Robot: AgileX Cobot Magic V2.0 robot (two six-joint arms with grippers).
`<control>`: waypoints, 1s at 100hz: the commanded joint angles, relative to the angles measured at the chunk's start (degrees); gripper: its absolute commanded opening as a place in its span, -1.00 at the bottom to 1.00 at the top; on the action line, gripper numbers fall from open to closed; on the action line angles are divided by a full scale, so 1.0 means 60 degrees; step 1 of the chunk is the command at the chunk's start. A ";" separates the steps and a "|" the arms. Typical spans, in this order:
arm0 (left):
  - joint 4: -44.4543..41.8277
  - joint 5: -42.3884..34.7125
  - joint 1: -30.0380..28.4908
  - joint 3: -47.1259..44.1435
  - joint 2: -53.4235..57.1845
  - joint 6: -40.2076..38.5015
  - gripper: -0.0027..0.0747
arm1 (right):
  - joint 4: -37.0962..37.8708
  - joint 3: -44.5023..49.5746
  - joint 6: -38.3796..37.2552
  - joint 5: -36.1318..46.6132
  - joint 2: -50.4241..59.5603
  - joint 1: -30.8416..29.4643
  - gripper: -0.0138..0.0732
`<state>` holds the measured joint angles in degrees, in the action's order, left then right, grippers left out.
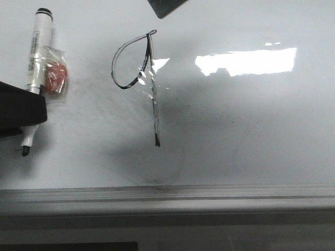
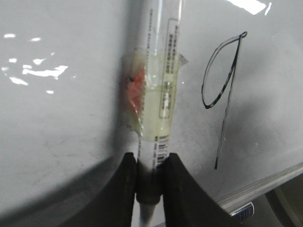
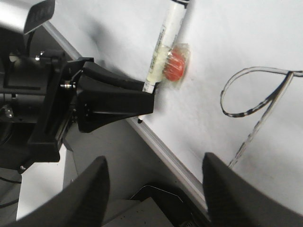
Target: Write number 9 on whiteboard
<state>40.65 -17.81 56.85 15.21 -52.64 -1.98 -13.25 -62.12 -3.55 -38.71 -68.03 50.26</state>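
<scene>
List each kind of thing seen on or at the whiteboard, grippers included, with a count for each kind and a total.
Whiteboard: 1
Number 9: 1
Marker pen, with a red-filled clear packet taped to it: 1
Grippers: 2, the left gripper shut on the marker pen, the right gripper open
Total: 5

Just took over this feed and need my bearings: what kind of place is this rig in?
Probably a lab or office test bench: a glossy white whiteboard with a grey metal edge strip lies flat, a thin black marker-drawn number 9 on it, and the left hand is closed on a white marker pen.
</scene>
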 commanded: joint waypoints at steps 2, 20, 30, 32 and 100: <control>0.0033 -0.0358 0.0050 0.0303 -0.0184 -0.0080 -0.99 | 0.0013 -0.0328 0.0011 0.0709 0.0167 0.0021 0.18; 0.0033 -0.0341 0.0050 0.0303 -0.0575 -0.0080 -0.98 | 0.0013 -0.0328 0.0011 0.0829 0.0167 0.0021 0.18; 0.0033 -0.0336 0.0050 0.0303 -0.0575 -0.0080 -0.98 | -0.0004 -0.0328 0.0011 0.0810 0.0167 0.0021 0.18; 0.0033 -0.0336 0.0050 0.0303 -0.0575 -0.0080 -0.98 | -0.0004 -0.0328 0.0011 0.0810 0.0167 0.0021 0.18; -0.0973 -0.0218 0.0050 0.0303 0.1211 -0.0065 -0.18 | 0.0660 0.0303 0.0029 0.1383 0.0652 0.0021 -0.78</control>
<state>39.01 -16.84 56.85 15.73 -48.07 -1.98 -10.85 -61.03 -3.55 -36.62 -67.37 50.26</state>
